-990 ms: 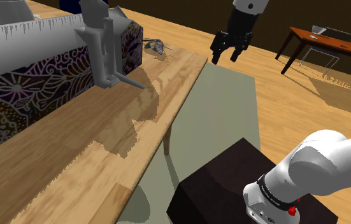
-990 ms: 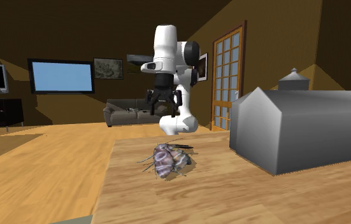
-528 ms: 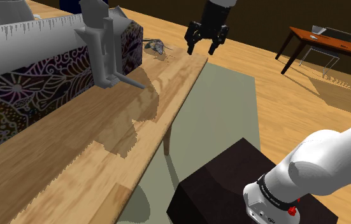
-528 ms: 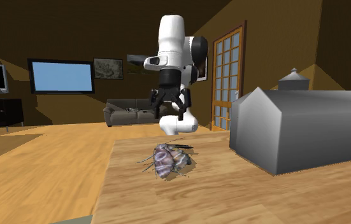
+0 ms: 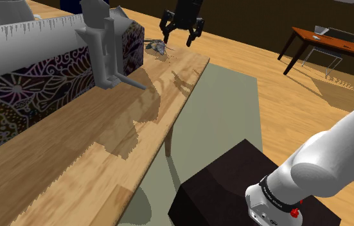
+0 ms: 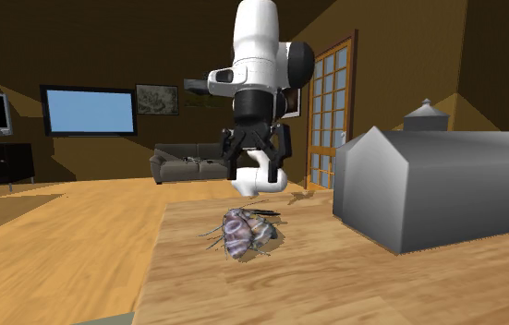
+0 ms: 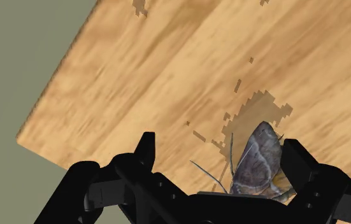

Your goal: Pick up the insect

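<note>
The insect [image 5: 158,46] is a grey-purple moth-like bug lying near the far corner of the wooden table [image 5: 105,141]. In the second exterior view the insect [image 6: 243,231] rests flat on the table [image 6: 335,286], with thin legs and feelers spread. My black gripper [image 5: 178,37] hangs open in the air just beyond and above it, fingers pointing down. Seen from across the table, the gripper [image 6: 252,172] is behind the bug and well above it. In the wrist view the insect [image 7: 260,159] lies close to one finger of the open gripper [image 7: 220,147], untouched.
A large patterned box with a grey top [image 5: 40,70] and a grey bracket [image 5: 105,45] stand beside the insect; from across it looks like a grey house shape [image 6: 437,185]. A grey-green rug [image 5: 214,122] lies below the table edge. The dark stand [image 5: 227,186] is nearby.
The arm has swung toward the shoulder view's left, carrying the open gripper from over the floor to above the table's far corner by the insect. The insect has not moved.
</note>
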Action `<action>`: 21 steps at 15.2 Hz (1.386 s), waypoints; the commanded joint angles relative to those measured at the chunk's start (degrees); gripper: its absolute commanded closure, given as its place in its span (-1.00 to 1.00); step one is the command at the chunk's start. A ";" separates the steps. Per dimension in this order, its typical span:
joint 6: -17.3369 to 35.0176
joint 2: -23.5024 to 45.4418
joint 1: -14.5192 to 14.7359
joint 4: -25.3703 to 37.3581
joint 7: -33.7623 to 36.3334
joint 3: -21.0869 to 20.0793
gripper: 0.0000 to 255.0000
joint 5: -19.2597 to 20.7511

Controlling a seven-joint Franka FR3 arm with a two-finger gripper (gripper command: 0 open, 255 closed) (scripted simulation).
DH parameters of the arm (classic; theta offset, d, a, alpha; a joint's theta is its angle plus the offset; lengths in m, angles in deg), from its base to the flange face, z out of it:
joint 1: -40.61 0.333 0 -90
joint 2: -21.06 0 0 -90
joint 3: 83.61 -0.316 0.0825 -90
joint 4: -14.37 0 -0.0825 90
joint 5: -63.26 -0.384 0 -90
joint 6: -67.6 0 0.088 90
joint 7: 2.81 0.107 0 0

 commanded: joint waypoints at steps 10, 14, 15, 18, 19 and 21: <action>2.39 12.71 1.69 12.79 8.04 -1.40 -1.00 3.55; 5.28 12.34 1.58 9.54 8.11 -1.36 -1.00 3.49; 5.28 12.34 1.58 9.53 8.11 -1.36 -1.00 3.49; 5.27 12.39 1.58 9.60 8.12 -1.35 1.00 3.50; 5.26 12.39 1.58 9.61 8.12 -1.36 1.00 3.51; 5.27 12.39 1.58 9.59 8.12 -1.35 1.00 3.50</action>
